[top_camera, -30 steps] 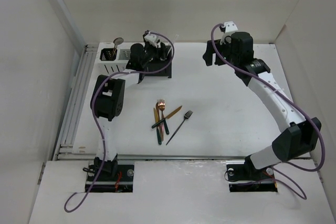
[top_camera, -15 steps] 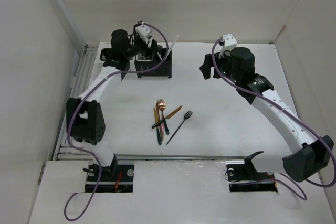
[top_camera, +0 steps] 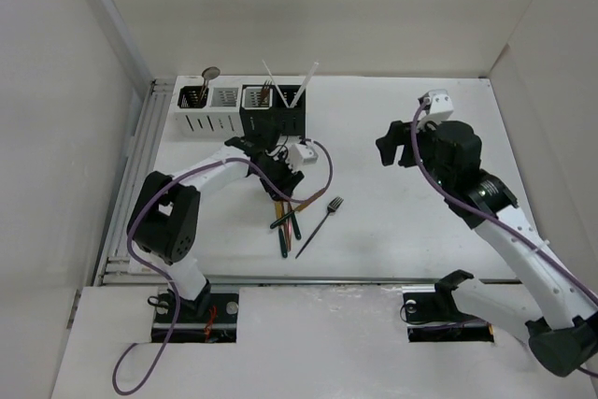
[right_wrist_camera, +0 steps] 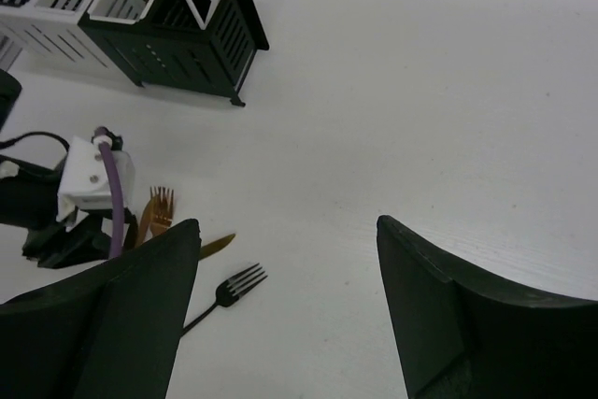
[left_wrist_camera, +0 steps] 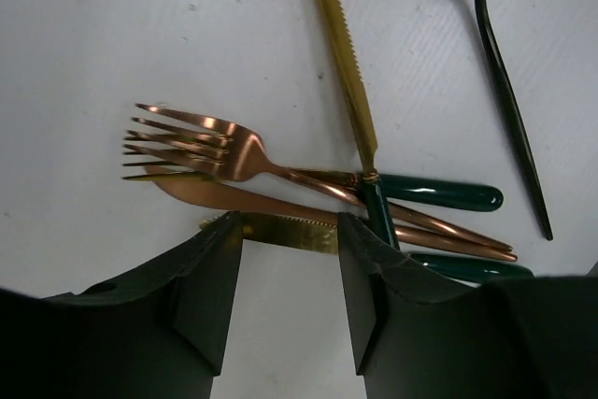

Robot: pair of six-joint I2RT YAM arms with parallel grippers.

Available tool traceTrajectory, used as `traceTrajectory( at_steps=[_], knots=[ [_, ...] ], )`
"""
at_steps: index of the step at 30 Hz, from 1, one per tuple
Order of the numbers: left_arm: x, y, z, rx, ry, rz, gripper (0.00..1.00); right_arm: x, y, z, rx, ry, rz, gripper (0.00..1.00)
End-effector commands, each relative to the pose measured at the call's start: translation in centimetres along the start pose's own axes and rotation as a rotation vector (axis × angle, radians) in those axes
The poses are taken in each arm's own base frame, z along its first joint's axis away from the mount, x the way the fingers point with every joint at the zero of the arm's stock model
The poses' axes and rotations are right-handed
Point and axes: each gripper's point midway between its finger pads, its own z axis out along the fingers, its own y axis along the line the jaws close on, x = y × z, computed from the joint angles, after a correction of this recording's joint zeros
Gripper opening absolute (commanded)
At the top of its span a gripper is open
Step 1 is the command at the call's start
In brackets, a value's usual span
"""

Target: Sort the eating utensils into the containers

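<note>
Four joined caddies, two white (top_camera: 207, 109) and two black (top_camera: 273, 111), stand at the back left. They hold a spoon, copper pieces and white sticks (top_camera: 297, 86). A pile of utensils (top_camera: 286, 220) lies mid-table, with a black fork (top_camera: 322, 220) beside it. My left gripper (top_camera: 277, 188) is low over the pile. In the left wrist view it (left_wrist_camera: 290, 229) is open, its fingers straddling a gold serrated knife blade (left_wrist_camera: 280, 231), beside a copper fork (left_wrist_camera: 201, 142) and green handles (left_wrist_camera: 439, 195). My right gripper (top_camera: 397, 149) is open and empty above the table.
A metal rail (top_camera: 138, 184) runs along the table's left edge. White walls close in the left, back and right sides. In the right wrist view the caddies (right_wrist_camera: 177, 16) are at the top left and the black fork (right_wrist_camera: 229, 289) lies beside the left finger of my open right gripper (right_wrist_camera: 288, 223).
My left arm has swung from the caddies down to the utensil pile. My right arm has drawn back to the right and nearer. The caddies now stand uncovered.
</note>
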Motion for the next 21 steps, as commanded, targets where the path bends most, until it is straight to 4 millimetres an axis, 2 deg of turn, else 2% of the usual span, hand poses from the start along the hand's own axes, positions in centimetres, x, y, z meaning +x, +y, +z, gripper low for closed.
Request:
traceTrajectory(
  at_steps=[1,2,4,9,13,14,17,21],
  knots=[
    [1.0,-1.7,-0.8,0.009,0.05,0.041,0.42,-1.5,-0.5,-1.5,0.032,-0.078,0.039,0.81],
    [2.1,-2.4,-0.3,0.028,0.077,0.037,0.4,-1.2,-0.6,-1.6,0.034,-0.066,0.038,0.81],
    [3.1,-2.9,-0.2,0.037,0.093,0.029,0.4,-1.0,-0.7,-2.1,0.034,-0.07,0.038,0.81],
    [3.2,-4.4,0.2,0.059,0.083,0.055,0.4,-0.2,-0.9,-2.5,0.037,-0.053,0.045,0.79],
    [3.4,-3.5,1.7,-0.009,0.117,0.033,0.4,0.0,-0.9,-2.7,0.036,-0.056,0.054,0.79],
    [3.5,-3.9,2.0,-0.001,0.127,0.028,0.4,0.0,-1.0,-2.9,0.036,-0.056,0.054,0.79],
    [2.9,-3.5,2.0,-0.017,0.119,0.009,0.4,0.2,-1.0,-3.0,0.038,-0.047,0.053,0.79],
    [0.0,-3.5,0.2,-0.021,0.027,0.011,0.42,0.2,-1.0,-3.0,0.038,-0.047,0.062,0.79]
  ],
)
